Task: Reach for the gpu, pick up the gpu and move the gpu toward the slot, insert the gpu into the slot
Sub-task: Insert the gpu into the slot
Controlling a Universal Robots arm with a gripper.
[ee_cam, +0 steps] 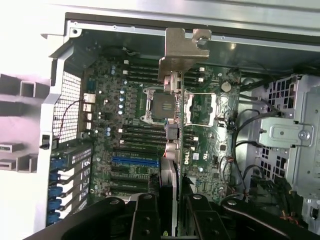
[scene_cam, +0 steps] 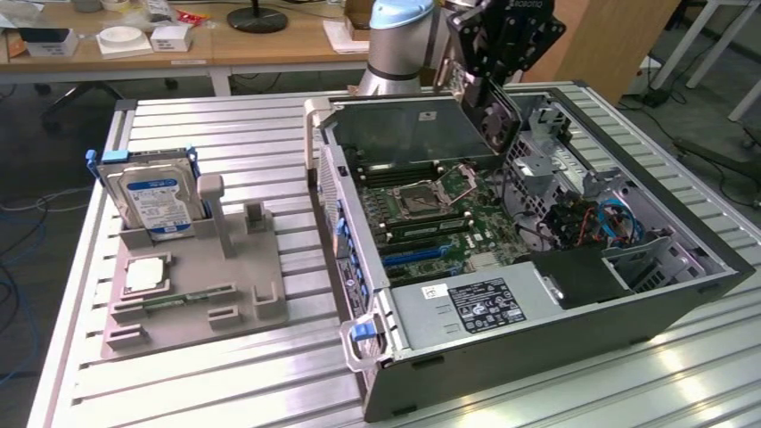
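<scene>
Above the open computer case (scene_cam: 666, 294), the gripper (scene_cam: 494, 85) hangs from an arm whose upper part is cut off by the frame edge, and its dark fingers are hard to separate from the dark card beneath them in the exterior view. The wrist view settles it: the two black fingers (ee_cam: 145, 215) are clamped on the gpu (ee_cam: 172, 150), which is seen edge-on as a thin strip running away from the gripper (ee_cam: 172, 202) to its silver end bracket (ee_cam: 182, 50). Because the card is edge-on, its fan face can be made out only in the exterior view, and its near end is hidden between the fingers. In the exterior view the gpu (scene_cam: 500, 116) hangs upright over the far part of the case, clear of the motherboard (scene_cam: 422, 214) and beside a raised grey metal panel (scene_cam: 405, 125). The blue slot (ee_cam: 135, 161) lies bare on the board, apart from the card's edge; the processor socket (ee_cam: 162, 106) sits partly behind the card. On the exterior view's left, a grey fixture (scene_cam: 196, 285) on the ribbed table (scene_cam: 274, 383) holds an upright hard drive (scene_cam: 152, 198) and a small silver chip (scene_cam: 145, 275).
</scene>
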